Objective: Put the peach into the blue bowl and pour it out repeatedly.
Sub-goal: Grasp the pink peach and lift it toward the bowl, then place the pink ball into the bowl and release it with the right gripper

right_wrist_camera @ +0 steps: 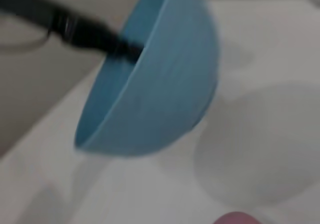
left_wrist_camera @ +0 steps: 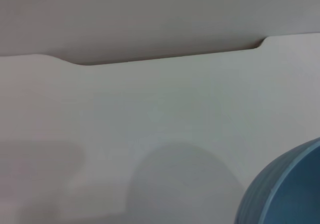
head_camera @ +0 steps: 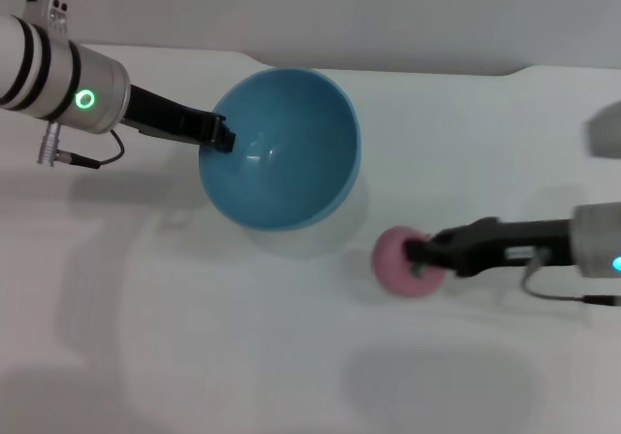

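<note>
The blue bowl (head_camera: 286,152) is empty, lifted off the table and tilted on its side. My left gripper (head_camera: 221,133) is shut on its left rim. The bowl also shows in the left wrist view (left_wrist_camera: 285,189) and in the right wrist view (right_wrist_camera: 160,83), where the left gripper (right_wrist_camera: 115,46) grips its rim. The pink peach (head_camera: 396,261) is held above the white table to the right of and in front of the bowl. My right gripper (head_camera: 419,254) is closed on the peach's right side. Only a sliver of the peach (right_wrist_camera: 237,218) shows in the right wrist view.
The white table (head_camera: 243,356) has a stepped back edge (head_camera: 524,68) against a grey wall. A grey blurred object (head_camera: 606,128) sits at the far right edge. The bowl's shadow falls on the table beneath it.
</note>
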Controlling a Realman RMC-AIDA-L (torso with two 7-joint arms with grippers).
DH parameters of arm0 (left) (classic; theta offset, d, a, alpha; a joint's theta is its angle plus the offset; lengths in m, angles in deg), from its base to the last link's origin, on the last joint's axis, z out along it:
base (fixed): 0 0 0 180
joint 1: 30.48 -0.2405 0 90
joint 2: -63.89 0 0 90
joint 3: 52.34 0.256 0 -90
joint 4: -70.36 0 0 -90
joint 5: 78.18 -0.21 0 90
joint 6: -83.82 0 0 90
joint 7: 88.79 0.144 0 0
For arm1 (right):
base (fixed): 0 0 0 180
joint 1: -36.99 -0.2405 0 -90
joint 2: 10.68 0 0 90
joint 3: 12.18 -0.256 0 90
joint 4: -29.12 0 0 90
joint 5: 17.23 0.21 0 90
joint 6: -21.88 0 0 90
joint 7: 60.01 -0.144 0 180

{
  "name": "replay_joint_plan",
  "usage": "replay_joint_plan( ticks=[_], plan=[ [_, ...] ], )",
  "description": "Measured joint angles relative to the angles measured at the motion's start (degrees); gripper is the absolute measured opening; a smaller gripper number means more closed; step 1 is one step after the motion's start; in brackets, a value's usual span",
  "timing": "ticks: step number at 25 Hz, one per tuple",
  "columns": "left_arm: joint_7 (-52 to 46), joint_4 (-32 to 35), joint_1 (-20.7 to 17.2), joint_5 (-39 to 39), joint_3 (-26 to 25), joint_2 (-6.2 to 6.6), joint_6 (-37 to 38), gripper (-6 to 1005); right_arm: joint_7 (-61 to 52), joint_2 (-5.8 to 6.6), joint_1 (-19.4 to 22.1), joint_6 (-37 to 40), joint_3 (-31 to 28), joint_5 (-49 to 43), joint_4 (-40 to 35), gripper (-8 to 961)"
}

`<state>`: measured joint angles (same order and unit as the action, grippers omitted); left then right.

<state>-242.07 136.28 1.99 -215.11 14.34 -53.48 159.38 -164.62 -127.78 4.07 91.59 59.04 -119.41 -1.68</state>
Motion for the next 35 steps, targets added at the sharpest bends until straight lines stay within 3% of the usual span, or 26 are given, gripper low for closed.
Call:
replay_joint_plan(
  ticks=[2,5,6,8,13,19,29,35],
  plan=[
    [0.00,-0.13,0.10,-0.01,0.61,-0.03,0.03,-1,0.07,0.26,1.01,0.72,-1.60,-0.04,-0.59,89],
    [-0.25,-1.08,0.52,0.00,2.73,-0.09,0.10,-1,1.82,0.69,4.72,4.77,-8.97,-0.17,-3.08,66],
    [-0.41,-2.57,1.18,0.06,4.65,-0.21,-0.30,-1,4.05,0.84,6.44,8.65,-15.33,-0.25,-4.07,64],
    [-0.41,-3.95,1.81,0.24,5.92,-0.34,-0.93,-1,5.39,0.91,6.85,11.12,-18.53,-0.28,-4.42,61],
    [-0.61,-13.68,7.79,1.79,15.51,-0.94,-4.00,-1,10.55,1.20,6.60,24.46,-27.27,0.14,-7.31,51],
    [-4.62,-15.21,11.33,4.33,24.96,-1.22,-5.98,-2,10.61,-0.61,3.10,28.82,-26.69,-0.62,-12.39,46],
    [-5.57,-15.02,12.38,4.83,25.52,-1.06,-5.52,-1,10.25,-1.18,-2.16,23.31,-17.41,-7.29,-9.92,46],
    [-5.60,-14.84,12.73,4.84,25.60,-1.04,-5.45,-1,10.23,-1.28,-2.28,19.29,-14.22,-7.74,-9.26,184]
  ],
)
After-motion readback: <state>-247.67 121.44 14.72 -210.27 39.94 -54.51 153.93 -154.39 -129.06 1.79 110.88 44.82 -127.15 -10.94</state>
